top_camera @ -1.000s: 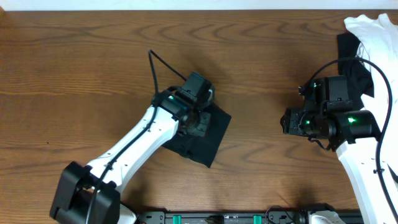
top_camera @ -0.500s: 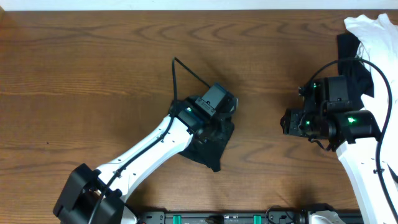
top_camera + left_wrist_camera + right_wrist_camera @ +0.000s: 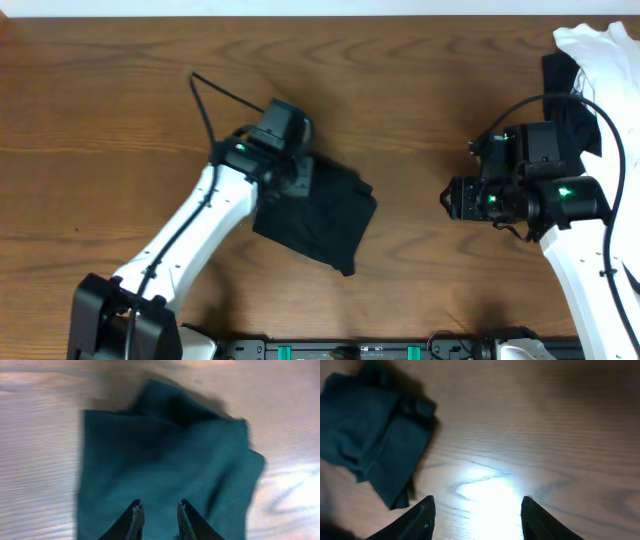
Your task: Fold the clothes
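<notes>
Overhead view, folded black T-shirt (image 3: 330, 215) on table (image 3: 120, 100), white shirt (image 3: 597, 52) at corner

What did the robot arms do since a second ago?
The left end effector moved right over the folded black T-shirt, then swung back left, open and empty. The right end effector and the clothes pile hardly moved.
</notes>
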